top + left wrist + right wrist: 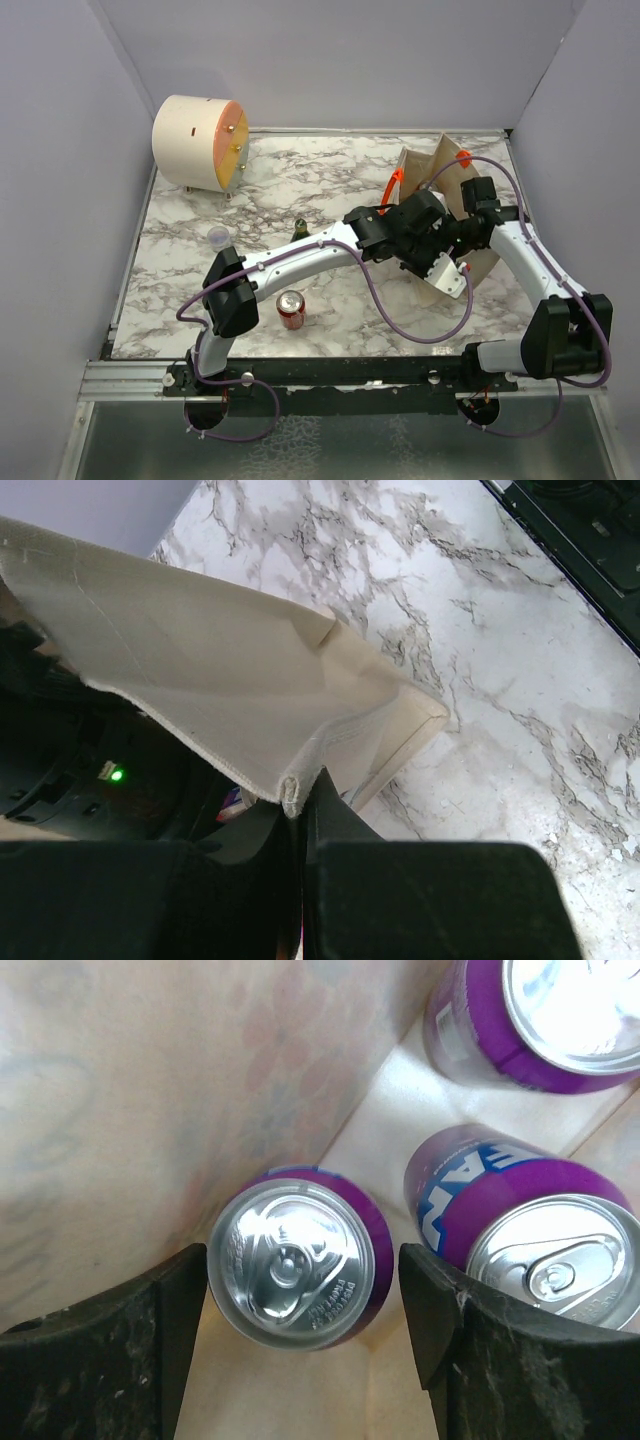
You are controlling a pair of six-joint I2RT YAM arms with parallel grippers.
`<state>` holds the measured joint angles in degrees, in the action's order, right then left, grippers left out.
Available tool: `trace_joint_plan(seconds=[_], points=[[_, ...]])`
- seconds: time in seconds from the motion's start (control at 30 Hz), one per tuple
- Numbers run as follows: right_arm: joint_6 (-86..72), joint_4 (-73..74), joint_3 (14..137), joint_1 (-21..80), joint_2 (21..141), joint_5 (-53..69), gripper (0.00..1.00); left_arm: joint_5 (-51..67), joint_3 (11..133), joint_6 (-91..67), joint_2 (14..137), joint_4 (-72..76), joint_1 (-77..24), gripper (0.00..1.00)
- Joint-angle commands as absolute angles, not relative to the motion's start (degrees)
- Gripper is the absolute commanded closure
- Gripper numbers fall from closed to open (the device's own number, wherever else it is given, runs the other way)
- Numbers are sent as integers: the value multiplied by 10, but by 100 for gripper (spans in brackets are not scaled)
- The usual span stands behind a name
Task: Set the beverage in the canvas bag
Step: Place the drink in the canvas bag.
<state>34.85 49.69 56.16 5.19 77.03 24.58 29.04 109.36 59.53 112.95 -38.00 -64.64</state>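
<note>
The beige canvas bag [442,172] with orange handles stands at the right of the table. My left gripper [436,266] is shut on the bag's hemmed rim [290,798] and holds the cloth [220,670] up. My right gripper [455,232] reaches down into the bag. In the right wrist view it [303,1290] is open, its jaws standing either side of an upright purple can [295,1260] with small gaps. Two more purple cans [520,1230] [545,1015] stand in the bag beside its inner wall [120,1110]. A red can [291,309] stands on the table near the left arm.
A large beige cylinder with an orange face [198,142] lies at the back left. A small clear round object [217,237] and a small dark object [298,228] sit mid-table. Grey walls close in the left, back and right; a black rail [330,372] runs along the near edge.
</note>
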Motion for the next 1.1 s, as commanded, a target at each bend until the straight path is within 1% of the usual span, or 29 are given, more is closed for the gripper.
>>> trace_joint_plan(seconds=[0.0,0.23,0.5,1.07], points=[[327,509,604,54,765,279,22,305,1092,597,1098,-366,-653,95],[316,524,636,54,767,284,19,308,1088,597,1096,-366,-654,95],[310,525,639,54,768,286,20,306,1083,598,1093,-367,-653,95],[284,556,732,44,782,297,22,313,1080,593,1092,-377,-653,91]])
